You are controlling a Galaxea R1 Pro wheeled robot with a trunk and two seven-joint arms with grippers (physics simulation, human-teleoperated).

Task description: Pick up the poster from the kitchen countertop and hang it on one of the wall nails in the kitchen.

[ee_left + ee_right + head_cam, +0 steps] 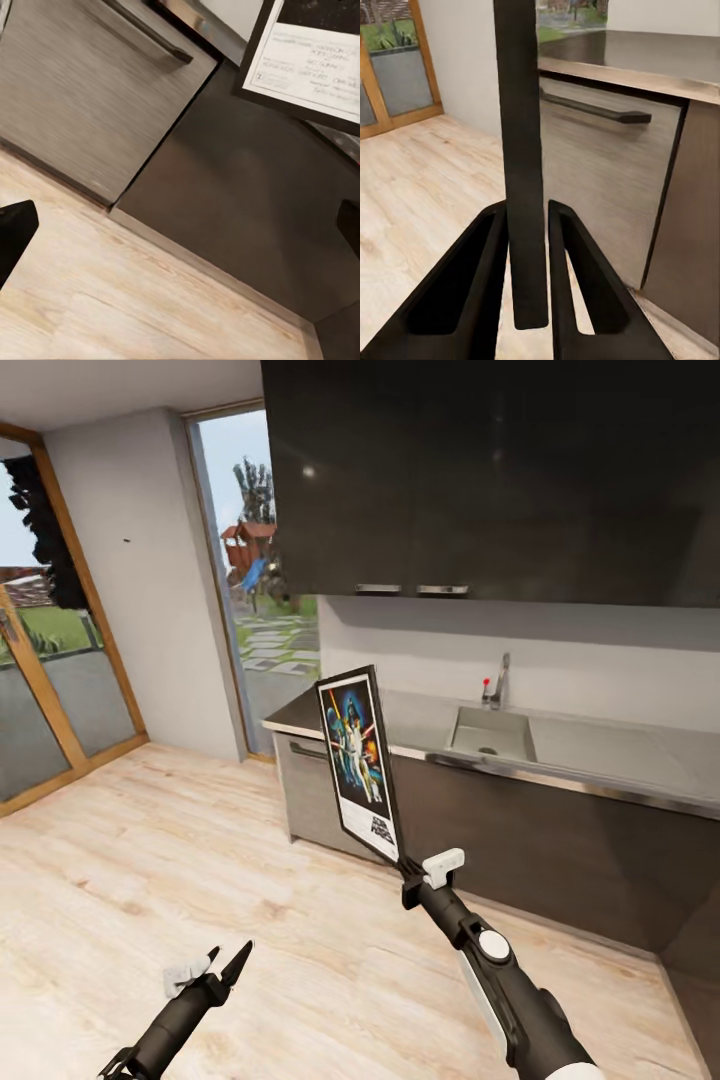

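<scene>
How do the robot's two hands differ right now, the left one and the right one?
The right hand is shut on the bottom edge of the black-framed Star Wars poster, holding it upright; the left hand holds nothing, its dark fingers spread open. The right hand is raised in front of the dark cabinets below the grey countertop, while the left hand hangs lower over the pale wood floor. Both have dark fingers on black-and-white arms.
</scene>
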